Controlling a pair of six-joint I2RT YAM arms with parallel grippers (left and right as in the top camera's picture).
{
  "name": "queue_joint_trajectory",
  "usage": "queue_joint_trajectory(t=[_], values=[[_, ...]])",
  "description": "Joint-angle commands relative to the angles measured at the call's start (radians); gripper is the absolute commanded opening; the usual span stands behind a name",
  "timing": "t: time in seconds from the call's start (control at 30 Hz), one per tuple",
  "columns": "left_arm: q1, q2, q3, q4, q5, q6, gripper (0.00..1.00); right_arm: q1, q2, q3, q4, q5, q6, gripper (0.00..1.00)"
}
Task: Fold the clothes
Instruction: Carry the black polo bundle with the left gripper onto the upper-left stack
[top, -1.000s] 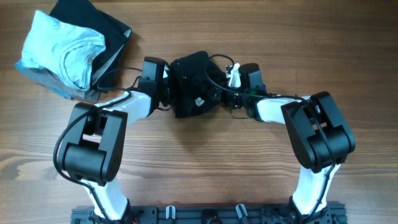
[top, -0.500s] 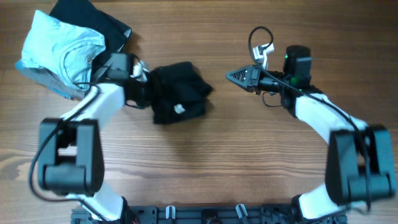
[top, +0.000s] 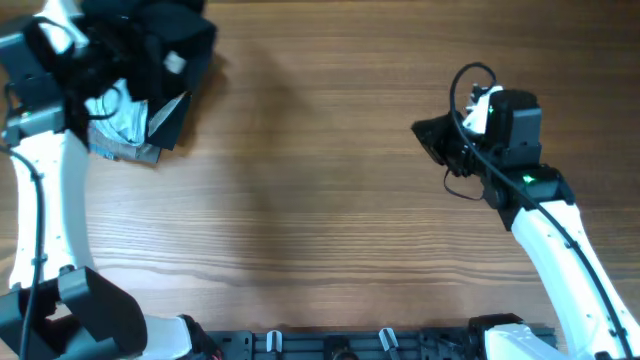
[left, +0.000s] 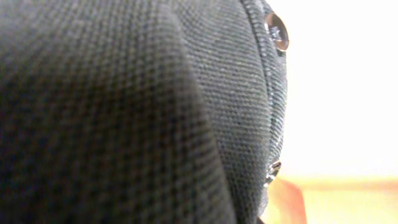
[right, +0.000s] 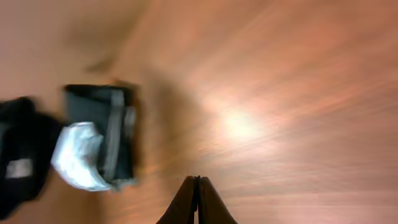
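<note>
The black jeans are a folded bundle with their white label up, held over the pile at the table's far left corner. My left gripper is buried in it and grips the cloth. Black denim fills the left wrist view and hides the fingers. My right gripper is shut and empty above bare wood at the right. Its closed fingertips point toward the pile, and the jeans show at that view's left edge.
A light blue folded shirt lies on a grey folded garment under the bundle. Both show in the right wrist view, light blue and grey. The wooden table spreads between the arms.
My left arm swung the black bundle from the table's middle to the far left, over the pile. My right gripper let go, shut and drew back to the right.
</note>
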Motion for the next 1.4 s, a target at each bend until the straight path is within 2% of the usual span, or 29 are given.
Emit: queue_joint_trajectory(t=[0.0, 0.03, 0.07, 0.1, 0.13, 0.17, 0.3, 0.47, 0.6, 0.63, 0.77, 0.97, 1.07, 1.17, 1.23, 1.37], values=[[0.085, 0.057, 0.010, 0.057, -0.073, 0.027, 0.04, 0.004, 0.000, 0.000, -0.105, 0.116, -0.106, 0.04], [0.097, 0.080, 0.010, 0.060, -0.073, 0.026, 0.08, 0.004, 0.000, 0.000, -0.129, 0.117, -0.132, 0.04], [0.105, 0.108, 0.010, 0.058, -0.073, 0.026, 0.23, 0.004, 0.000, 0.000, -0.151, 0.117, -0.156, 0.04], [0.108, 0.131, 0.010, 0.052, -0.073, 0.026, 0.50, 0.004, 0.000, 0.000, -0.169, 0.121, -0.168, 0.04], [0.108, 0.161, 0.010, 0.047, -0.073, 0.026, 0.95, 0.004, 0.000, 0.000, -0.189, 0.125, -0.179, 0.04], [0.108, 0.193, 0.010, 0.045, -0.073, 0.027, 1.00, 0.004, 0.000, 0.000, -0.204, 0.130, -0.185, 0.04], [0.124, 0.283, 0.010, 0.009, -0.082, 0.030, 1.00, 0.004, 0.000, 0.000, -0.236, 0.127, -0.209, 0.04], [0.203, 0.265, 0.010, -0.082, -0.081, 0.031, 1.00, 0.004, 0.000, 0.000, -0.256, 0.116, -0.317, 0.04], [0.294, 0.195, 0.010, -0.195, -0.081, 0.031, 1.00, 0.004, 0.000, 0.000, -0.256, 0.069, -0.404, 0.04], [0.357, 0.134, 0.010, -0.294, -0.081, 0.068, 1.00, 0.004, 0.000, 0.000, -0.253, 0.063, -0.418, 0.04], [0.419, 0.046, 0.013, -0.416, -0.081, 0.096, 1.00, 0.004, 0.000, 0.000, -0.249, 0.063, -0.427, 0.04], [0.438, -0.116, 0.013, -0.455, -0.072, 0.142, 1.00, 0.004, -0.011, 0.005, -0.254, 0.060, -0.491, 0.04], [0.412, -0.194, 0.013, -0.463, 0.025, 0.230, 1.00, 0.004, -0.048, 0.023, -0.255, 0.061, -0.556, 0.04], [0.319, -0.280, 0.014, -0.482, 0.088, 0.395, 1.00, 0.004, -0.109, 0.066, -0.259, 0.090, -0.623, 0.04], [0.233, -0.323, 0.024, -0.513, 0.068, 0.480, 1.00, 0.004, -0.153, 0.108, -0.267, 0.111, -0.644, 0.05], [-0.004, -0.377, 0.123, -0.708, -0.096, 0.622, 1.00, 0.004, -0.249, 0.213, -0.288, 0.128, -0.683, 0.08]])
